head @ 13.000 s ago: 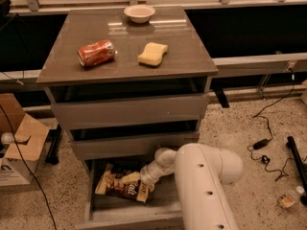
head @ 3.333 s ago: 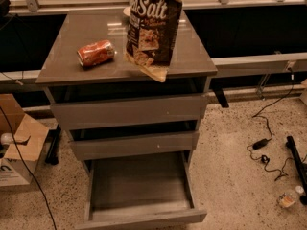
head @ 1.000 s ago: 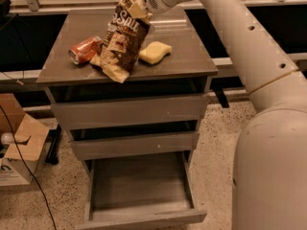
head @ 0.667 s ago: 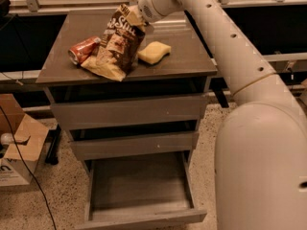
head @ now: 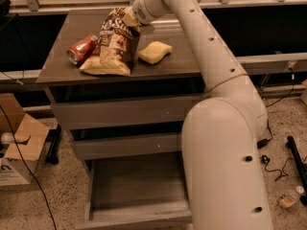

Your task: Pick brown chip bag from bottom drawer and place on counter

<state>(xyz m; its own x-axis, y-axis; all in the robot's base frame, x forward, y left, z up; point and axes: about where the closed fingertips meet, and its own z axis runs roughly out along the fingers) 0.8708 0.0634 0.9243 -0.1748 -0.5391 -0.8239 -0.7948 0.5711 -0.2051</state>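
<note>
- On the counter [head: 177, 63], close to its front edge, the brown chip bag [head: 114, 44] leans up, touching the red can [head: 82, 48].
- A yellow sponge [head: 154, 51] lies just beside it, with bare counter to its right.
- Down low, the bottom drawer [head: 139, 188] is pulled out.
- The big white arm [head: 216, 80] rises from the lower right and bends left.
- The gripper [head: 130, 14] sits at the bag's top; I cannot tell if it grips.

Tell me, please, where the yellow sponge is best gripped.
Probably grip the sponge across its narrower width, from straight above: it lies flat on the counter with free space to its right. The brown chip bag leans close on its left, the claw at the bag's top.
</note>
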